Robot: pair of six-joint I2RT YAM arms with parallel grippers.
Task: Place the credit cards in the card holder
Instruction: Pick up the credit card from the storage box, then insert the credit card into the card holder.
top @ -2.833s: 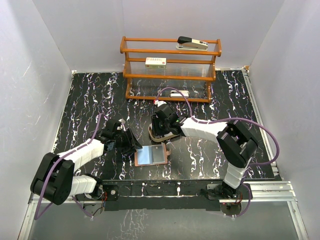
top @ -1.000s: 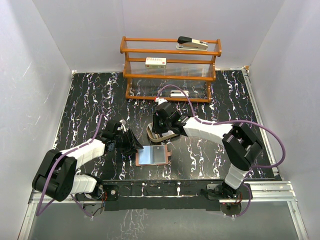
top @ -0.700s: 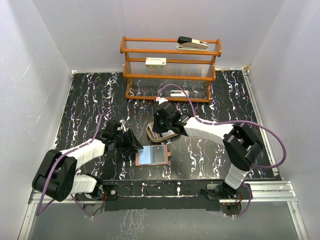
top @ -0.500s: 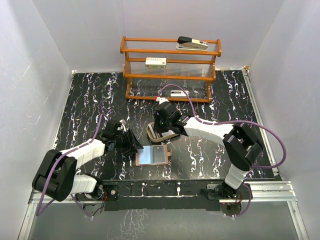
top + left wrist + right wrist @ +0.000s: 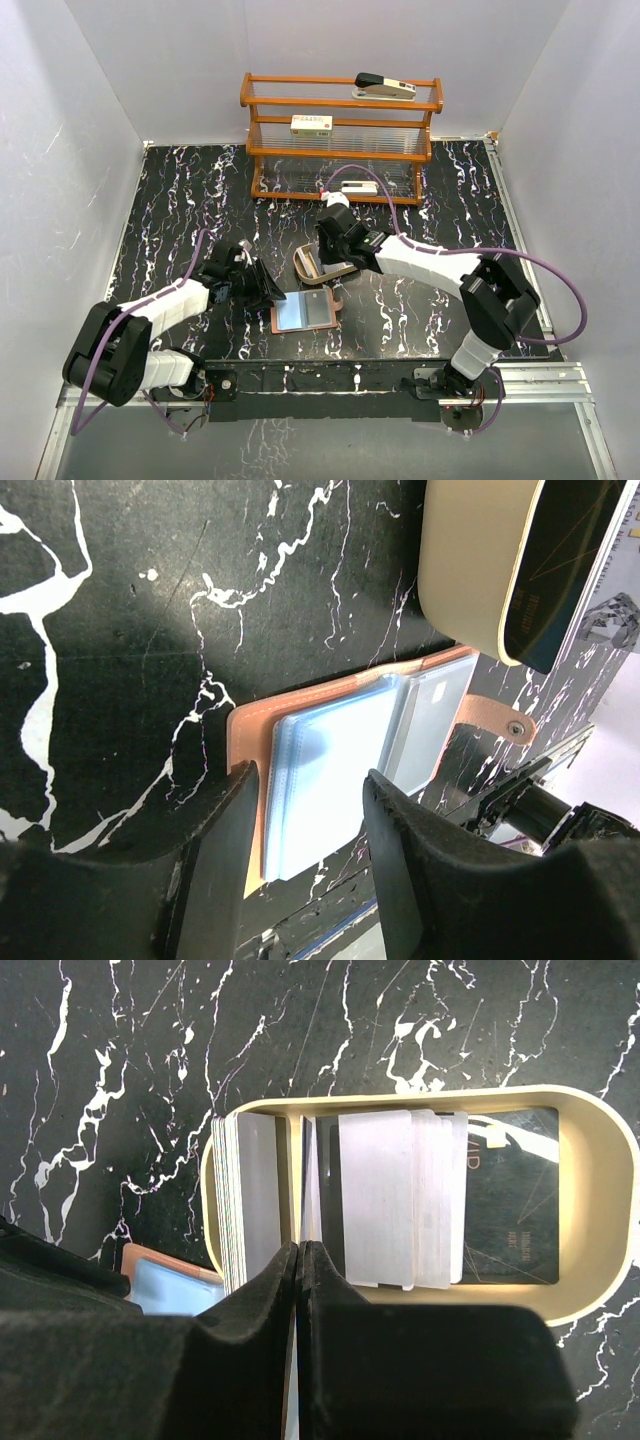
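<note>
The card holder (image 5: 303,312) lies open near the front, brown leather with bluish pockets up, and also shows in the left wrist view (image 5: 340,760). My left gripper (image 5: 312,865) is open, its jaws straddling the holder's left edge; it sits at the holder's left in the top view (image 5: 268,290). The credit cards lie in a tan oval tray (image 5: 600,1210): an upright stack (image 5: 245,1200), flat silvery cards (image 5: 385,1200) and a dark card (image 5: 510,1200). My right gripper (image 5: 300,1245) is over the tray (image 5: 310,262), shut on a thin white card seen edge-on (image 5: 309,1175).
A wooden rack (image 5: 340,140) stands at the back with a stapler (image 5: 385,87) on top, a white labelled box (image 5: 311,124) on the middle shelf and a small white item (image 5: 357,187) below. White walls enclose the black marbled table.
My right gripper has drawn back to the right over the tray, which now shows more. The left arm and the card holder have not moved.
</note>
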